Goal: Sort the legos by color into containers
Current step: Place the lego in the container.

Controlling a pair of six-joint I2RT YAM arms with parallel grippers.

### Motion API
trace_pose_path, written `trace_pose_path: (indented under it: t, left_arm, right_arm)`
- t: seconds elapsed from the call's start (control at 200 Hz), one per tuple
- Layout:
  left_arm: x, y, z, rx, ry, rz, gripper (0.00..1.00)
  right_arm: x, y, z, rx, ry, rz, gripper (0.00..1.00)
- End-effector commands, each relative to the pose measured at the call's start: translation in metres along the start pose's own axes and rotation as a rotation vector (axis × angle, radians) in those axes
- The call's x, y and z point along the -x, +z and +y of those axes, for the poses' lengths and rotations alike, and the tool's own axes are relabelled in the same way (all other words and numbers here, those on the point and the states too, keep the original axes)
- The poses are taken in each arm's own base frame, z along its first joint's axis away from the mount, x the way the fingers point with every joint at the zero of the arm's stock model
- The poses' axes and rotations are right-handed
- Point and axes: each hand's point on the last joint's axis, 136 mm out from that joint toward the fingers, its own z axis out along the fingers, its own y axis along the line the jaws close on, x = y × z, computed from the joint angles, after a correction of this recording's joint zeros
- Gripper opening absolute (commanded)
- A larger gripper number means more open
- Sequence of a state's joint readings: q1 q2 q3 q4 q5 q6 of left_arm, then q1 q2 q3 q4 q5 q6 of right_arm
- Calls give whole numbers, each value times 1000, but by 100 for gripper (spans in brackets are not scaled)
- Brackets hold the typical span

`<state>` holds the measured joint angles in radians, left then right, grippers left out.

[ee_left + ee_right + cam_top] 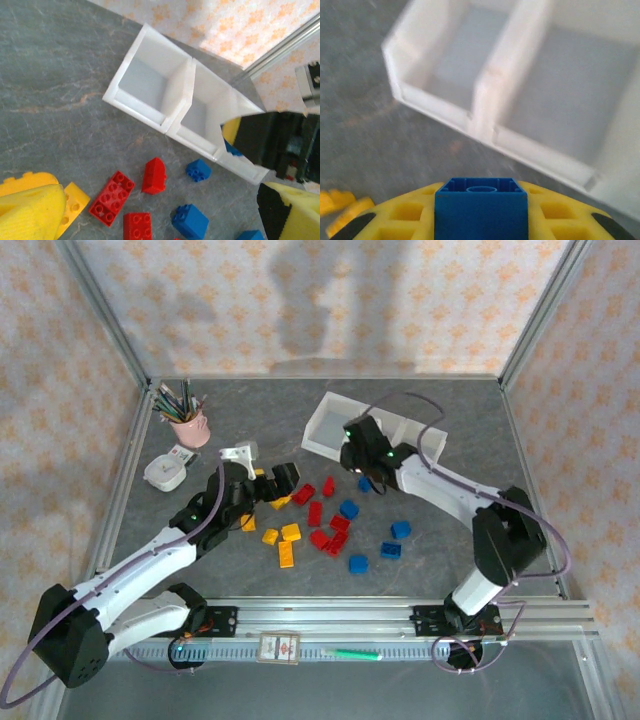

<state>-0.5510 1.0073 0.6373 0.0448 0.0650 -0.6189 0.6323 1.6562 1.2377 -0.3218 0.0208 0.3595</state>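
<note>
One blue lego [481, 205], hollow underside toward the containers [492, 85], in the clenched right tool [481, 220]; left tool [160, 212] released.

The legos lie loose on the table (some square, some oblong): red ones [315, 512] bunched in the middle, yellow-orange ones [291, 532] to their left, blue ones [401, 529] scattered to the right. One square blue brick [481, 202] sits clamped in the right pincer [481, 222], near the containers [322, 430], a white tray lying askew, its two nearer compartments empty.
</note>
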Motion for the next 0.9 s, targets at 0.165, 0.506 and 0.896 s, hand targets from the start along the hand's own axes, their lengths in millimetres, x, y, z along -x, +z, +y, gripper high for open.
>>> trace_pose_path:
  t: [0.165,0.506,0.896]
  left_arm:
    - [26,10,13,92,10,-49,99]
    - [43,16,20,70,-25,-67,99]
    - [40,14,11,27,-24,-40,99]
  right_arm:
    - [61,57,30,-26,-35,-84,26]
    - [95,108,21,-81,-33,-87,51]
    - [77,39,21,-14,-29,-106,68]
